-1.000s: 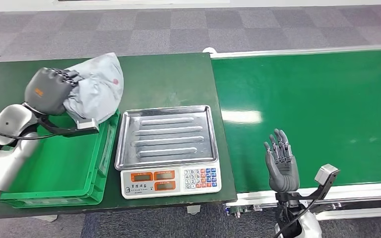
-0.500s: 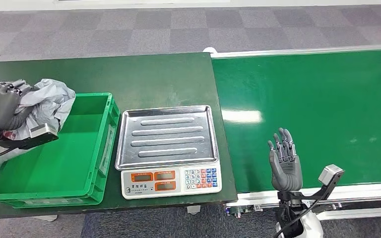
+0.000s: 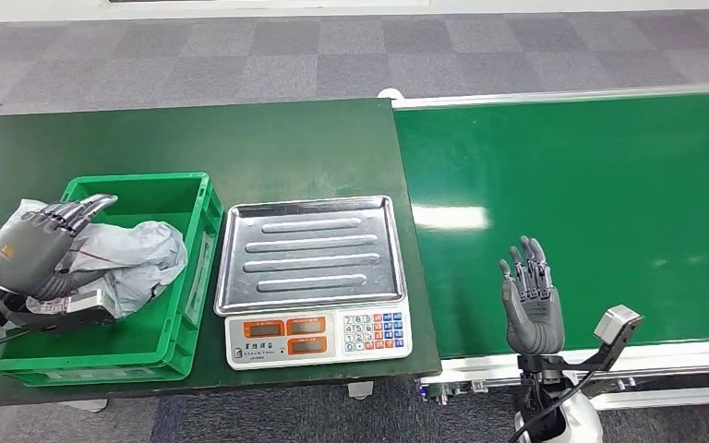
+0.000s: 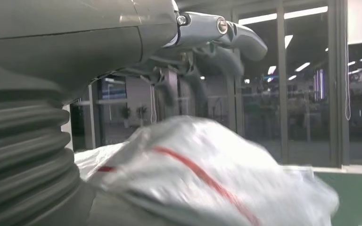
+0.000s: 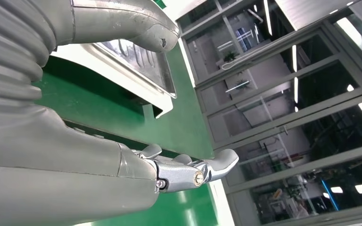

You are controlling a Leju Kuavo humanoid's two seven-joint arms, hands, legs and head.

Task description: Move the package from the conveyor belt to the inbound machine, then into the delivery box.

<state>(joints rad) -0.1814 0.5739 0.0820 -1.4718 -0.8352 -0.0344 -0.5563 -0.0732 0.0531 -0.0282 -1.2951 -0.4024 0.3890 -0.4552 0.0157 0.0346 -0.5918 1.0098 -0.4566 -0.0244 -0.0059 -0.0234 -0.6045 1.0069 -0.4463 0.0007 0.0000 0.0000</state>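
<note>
The grey plastic package [image 3: 138, 258], with a red mark [image 4: 202, 176], lies crumpled in the green delivery box [image 3: 180, 337] at the table's left. My left hand [image 3: 39, 251] hovers over the package's left part with its fingers [image 4: 235, 40] stretched out straight; in the left wrist view a gap shows between them and the package. The scale-like inbound machine [image 3: 309, 268] with its bare steel tray stands just right of the box. My right hand [image 3: 531, 300] is held upright and open over the near edge of the green conveyor belt [image 3: 591, 185], holding nothing.
The dark green table [image 3: 305, 148] carries the box and the machine and butts against the conveyor's left end. Grey carpet floor [image 3: 332, 55] lies beyond. The right wrist view shows the steel tray's edge [image 5: 158, 75] past the thumb.
My left hand has come down from the box's far left side to over the box and spread its fingers; the package now lies inside the box. The right hand has barely moved.
</note>
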